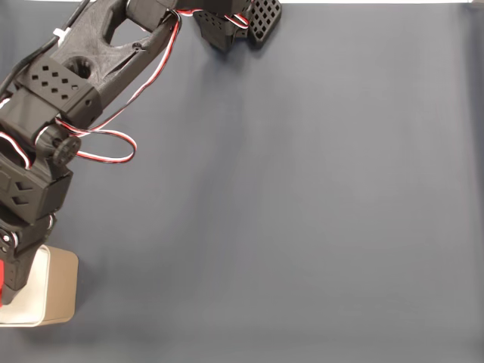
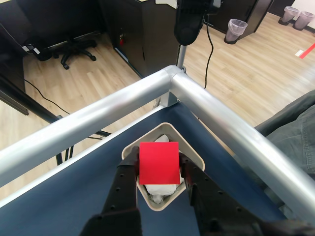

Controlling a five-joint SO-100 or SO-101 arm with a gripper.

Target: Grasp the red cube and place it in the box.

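Observation:
The red cube (image 2: pixel 158 162) is held between the black fingers of my gripper (image 2: pixel 158 166), which is shut on it. In the wrist view the cube hangs directly over the white inside of the beige box (image 2: pixel 147 134), which sits at the table's corner. In the fixed view the box (image 1: pixel 60 291) is at the bottom left, and my gripper (image 1: pixel 6 284) reaches down over its left part. A sliver of the red cube (image 1: pixel 2 275) shows at the frame's left edge. Whether the cube touches the box's floor cannot be told.
Two silver frame rails (image 2: pixel 216 115) meet just beyond the box, marking the table's corner. A person's trouser leg (image 2: pixel 295 128) shows past the right rail. In the fixed view the dark blue mat (image 1: pixel 302 212) stretches bare to the right, and the arm's base (image 1: pixel 234 23) is at the top.

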